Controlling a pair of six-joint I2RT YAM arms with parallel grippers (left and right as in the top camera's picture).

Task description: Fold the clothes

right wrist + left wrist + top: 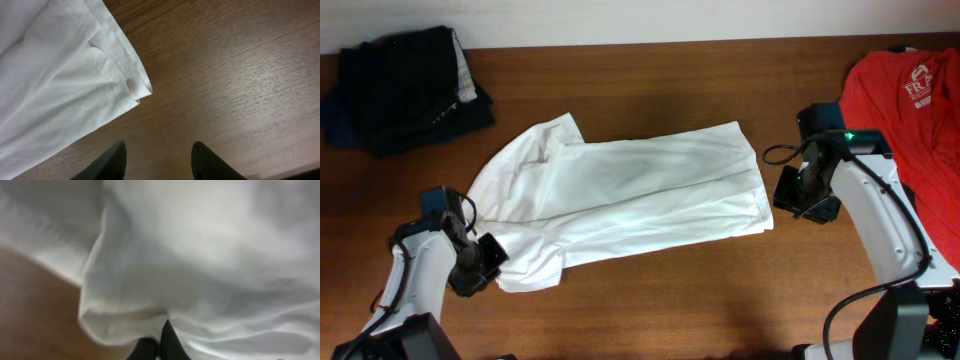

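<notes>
- white shirt (630, 195) lies flat mid-table (650, 310); long axis runs left-right, slightly tilted, stitched hem end toward my right side.
- my left gripper (486, 260) is at the shirt's near-left corner, fingers clenched together with cloth bunched at the tips. It looks pinched, though the wrist view is blurry.
- my right gripper (159, 147) is released, fingers wide apart, grasping nothing, over bare wood just beside the hem end.
- hem corner (142, 92) sits ahead and left of the right fingers, not touching.
- my guess: the right arm is nearer the hem, so it has to reach that corner before any fold along the long axis.
</notes>
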